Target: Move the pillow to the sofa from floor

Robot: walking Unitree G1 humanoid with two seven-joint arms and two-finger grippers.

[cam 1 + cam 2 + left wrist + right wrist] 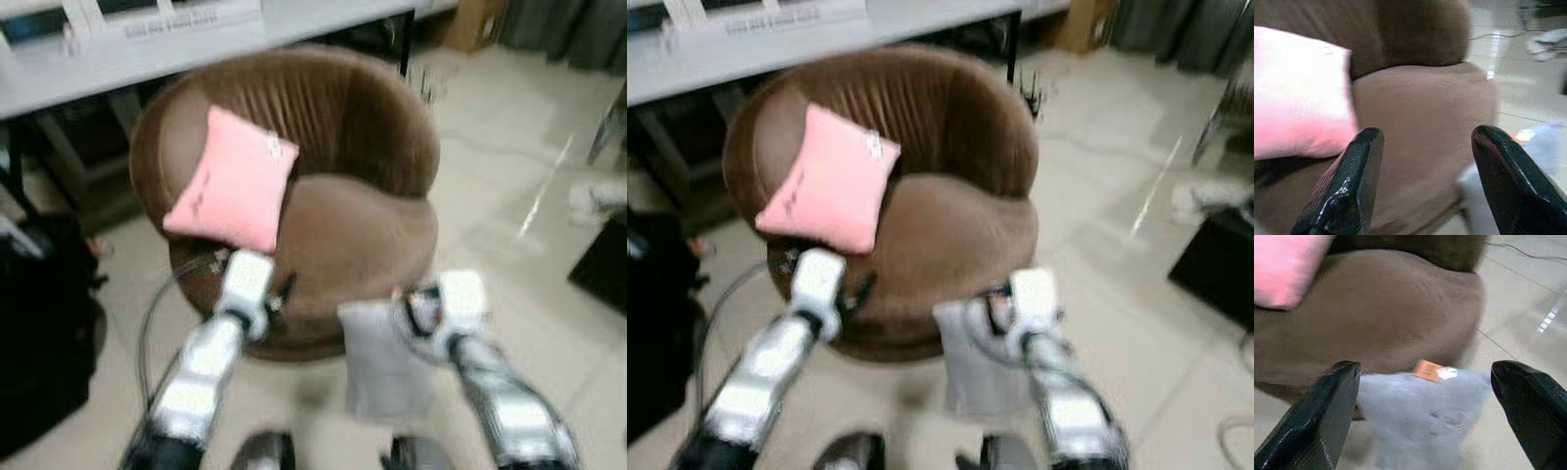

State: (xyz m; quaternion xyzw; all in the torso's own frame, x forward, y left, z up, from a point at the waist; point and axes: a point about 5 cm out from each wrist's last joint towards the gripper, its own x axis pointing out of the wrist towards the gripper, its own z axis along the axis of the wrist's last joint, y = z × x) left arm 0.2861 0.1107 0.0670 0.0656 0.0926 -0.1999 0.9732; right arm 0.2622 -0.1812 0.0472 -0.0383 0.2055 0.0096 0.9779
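Tiled floor [509,176], brown sofa [353,225] ahead. Pink pillow [233,181] leans on the sofa's back — placing looks done. Grey pillow [377,357] stands on the floor against the sofa front, touching it. Next: right gripper [1425,396], spread wide and empty, closes on it. Left gripper [1425,171] — wide open, empty.

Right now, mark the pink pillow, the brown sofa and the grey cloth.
pink pillow [233,181], left eye view, middle of its face
brown sofa [358,230], left eye view, bare seat cushion
grey cloth [377,362], left eye view, its middle
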